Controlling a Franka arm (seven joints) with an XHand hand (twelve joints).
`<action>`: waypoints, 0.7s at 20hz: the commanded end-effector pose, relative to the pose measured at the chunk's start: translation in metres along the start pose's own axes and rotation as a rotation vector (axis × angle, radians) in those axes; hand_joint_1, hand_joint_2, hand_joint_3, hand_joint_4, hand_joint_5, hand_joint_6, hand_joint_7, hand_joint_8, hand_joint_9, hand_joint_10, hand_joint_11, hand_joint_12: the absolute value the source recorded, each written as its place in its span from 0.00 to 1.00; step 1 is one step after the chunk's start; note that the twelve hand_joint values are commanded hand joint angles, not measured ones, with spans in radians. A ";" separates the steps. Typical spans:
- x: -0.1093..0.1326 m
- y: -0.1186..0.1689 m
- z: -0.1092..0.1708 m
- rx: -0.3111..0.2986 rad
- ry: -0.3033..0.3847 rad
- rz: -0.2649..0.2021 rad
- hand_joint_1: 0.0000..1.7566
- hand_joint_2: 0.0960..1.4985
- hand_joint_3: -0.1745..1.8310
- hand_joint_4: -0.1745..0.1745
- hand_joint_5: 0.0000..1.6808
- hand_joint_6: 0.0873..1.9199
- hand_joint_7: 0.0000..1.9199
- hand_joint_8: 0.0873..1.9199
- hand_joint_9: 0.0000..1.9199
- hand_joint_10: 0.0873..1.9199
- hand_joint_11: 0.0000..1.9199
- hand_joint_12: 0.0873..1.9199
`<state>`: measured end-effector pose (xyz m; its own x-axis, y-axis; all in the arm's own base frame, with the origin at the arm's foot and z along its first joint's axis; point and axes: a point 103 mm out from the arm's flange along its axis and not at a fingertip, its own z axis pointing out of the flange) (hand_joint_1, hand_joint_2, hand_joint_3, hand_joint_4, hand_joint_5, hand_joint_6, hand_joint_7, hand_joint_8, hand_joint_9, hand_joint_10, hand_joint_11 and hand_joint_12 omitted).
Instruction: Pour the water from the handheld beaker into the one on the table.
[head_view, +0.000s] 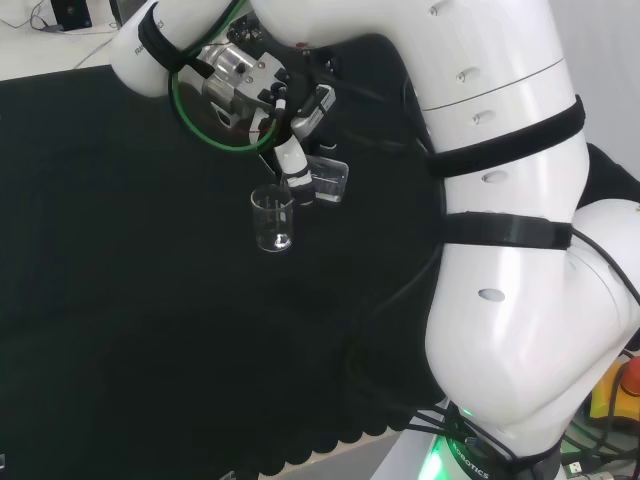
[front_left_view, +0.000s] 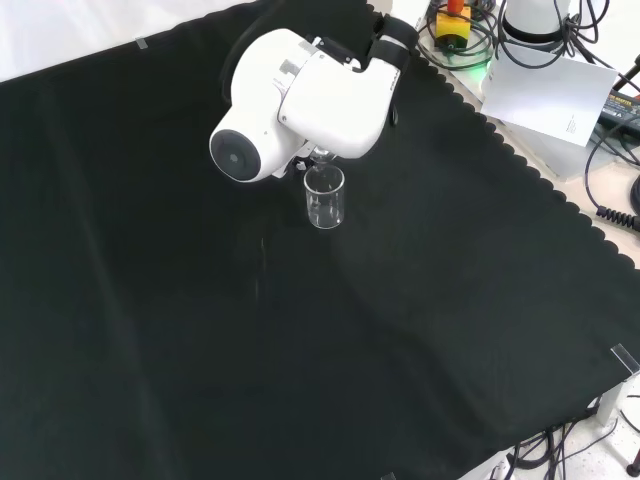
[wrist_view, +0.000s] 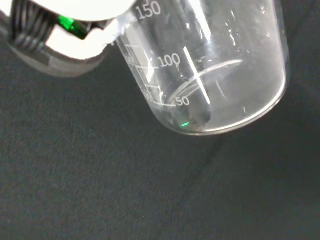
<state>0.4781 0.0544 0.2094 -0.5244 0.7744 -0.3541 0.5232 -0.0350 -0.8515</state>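
— Where's the hand (head_view: 290, 150)?
— Its fingers are curled round the tilted handheld beaker (head_view: 328, 182), just beside the upright beaker (head_view: 272, 219) on the cloth (head_view: 120, 300).
— Room around?
— Bare cloth toward every bench edge.

Clear glass beaker (wrist_view: 215, 65) with white printed markings over plain black cloth (wrist_view: 100, 190).
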 end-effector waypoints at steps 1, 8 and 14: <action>0.003 -0.003 -0.004 0.029 -0.022 0.019 0.64 0.45 0.37 0.90 0.72 0.36 0.83 0.26 0.96 0.00 0.87 0.20; 0.010 -0.003 -0.009 0.068 -0.038 0.030 0.64 0.45 0.37 0.91 0.72 0.36 0.83 0.26 0.96 0.00 0.87 0.20; 0.010 -0.005 -0.009 0.074 -0.039 0.039 0.64 0.45 0.37 0.91 0.72 0.36 0.83 0.26 0.96 0.00 0.87 0.20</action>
<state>0.4785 0.0691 0.2117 -0.5350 0.7466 -0.3954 0.4913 -0.1058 -0.8646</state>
